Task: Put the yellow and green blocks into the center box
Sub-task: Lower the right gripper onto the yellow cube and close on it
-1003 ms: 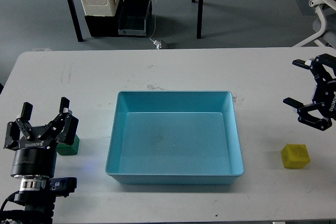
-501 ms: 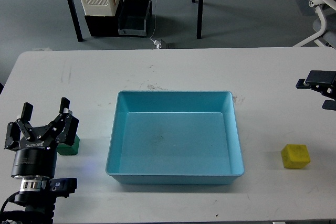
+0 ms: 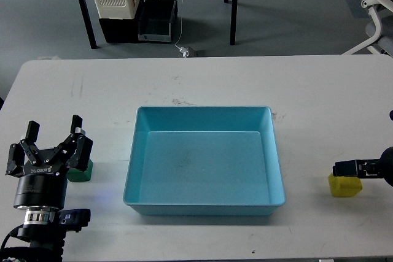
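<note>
Since the earlier frames the right gripper (image 3: 347, 168) has been brought down from beside the table's far right edge to the yellow block (image 3: 344, 186); only a dark tip is seen reaching in from the right border, lying over the block's top edge, and whether its fingers are apart or together cannot be told; whether the block is touched cannot be told either. The yellow block itself is found where it was, on the white table (image 3: 196, 84) to the right of the blue box (image 3: 204, 204), well apart from the box's right wall. The left gripper (image 3: 49, 145) is unchanged in place at the lower left; its fingers are held spread apart, pointing upward in the view, with nothing between them. The green block (image 3: 83, 172) is seen just behind the left gripper's right-hand finger, partly hidden by it, on the table to the left of the box and near its left wall; whether finger and block are touching cannot be told. The box is set at the table's centre, and nothing is held in it.
</note>
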You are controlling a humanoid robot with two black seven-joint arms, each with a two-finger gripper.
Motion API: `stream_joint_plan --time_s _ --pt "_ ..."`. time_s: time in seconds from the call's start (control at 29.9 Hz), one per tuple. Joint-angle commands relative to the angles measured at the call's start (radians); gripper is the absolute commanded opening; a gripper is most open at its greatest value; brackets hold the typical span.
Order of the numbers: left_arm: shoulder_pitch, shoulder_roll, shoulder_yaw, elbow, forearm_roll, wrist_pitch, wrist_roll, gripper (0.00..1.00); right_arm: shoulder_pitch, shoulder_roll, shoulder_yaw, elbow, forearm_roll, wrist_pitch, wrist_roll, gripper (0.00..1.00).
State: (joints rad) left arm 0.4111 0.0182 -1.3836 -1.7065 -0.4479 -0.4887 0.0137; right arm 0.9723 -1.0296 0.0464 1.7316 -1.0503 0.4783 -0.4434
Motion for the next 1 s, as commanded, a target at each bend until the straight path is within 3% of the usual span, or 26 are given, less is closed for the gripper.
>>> stream_joint_plan --time_s 0.0,0.43,0.97 --pt "0.0 0.0 -0.002 0.001 0.0 0.0 0.0 1.0 0.014 0.008 -0.005 -0.007 -0.008 -0.001 0.0 1.0" --pt "-0.002 0.003 -0.002 0.016 0.0 0.0 0.0 1.0 0.017 0.014 -0.011 -0.038 -0.013 -0.006 -0.026 1.0" --pt "-0.005 0.003 -0.005 0.041 -0.002 0.0 0.0 1.0 -0.03 0.158 -0.013 -0.165 -0.011 -0.012 -0.026 1.0"
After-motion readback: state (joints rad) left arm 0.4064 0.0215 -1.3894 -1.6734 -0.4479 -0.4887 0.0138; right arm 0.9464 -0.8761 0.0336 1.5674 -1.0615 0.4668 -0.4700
